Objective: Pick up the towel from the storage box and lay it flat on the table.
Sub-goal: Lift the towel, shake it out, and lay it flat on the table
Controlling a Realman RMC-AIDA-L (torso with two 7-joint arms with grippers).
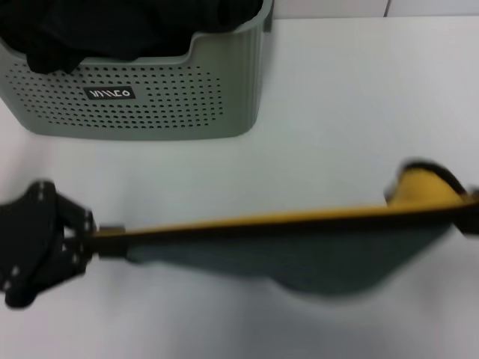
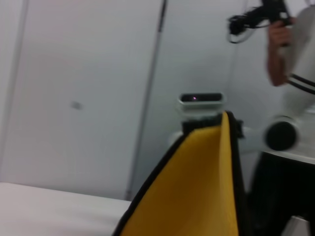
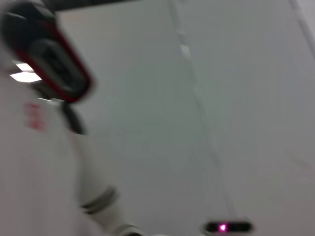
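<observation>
The towel [image 1: 329,258] is stretched out above the table [image 1: 359,105], in front of the storage box [image 1: 150,97]. Its yellow side runs along the taut upper edge and the teal side sags below. My left gripper [image 1: 101,238] is shut on the towel's left corner. At the frame's right edge my right gripper [image 1: 470,213] holds the other corner, where the cloth bunches up yellow. In the left wrist view the yellow face of the towel [image 2: 197,187], with its black hem, rises toward the right arm's wrist.
Black cloths [image 1: 112,26] fill the storage box at the back left. A person [image 2: 295,73] holding a device stands beyond the table in the left wrist view. The right wrist view shows only the robot's body and a wall.
</observation>
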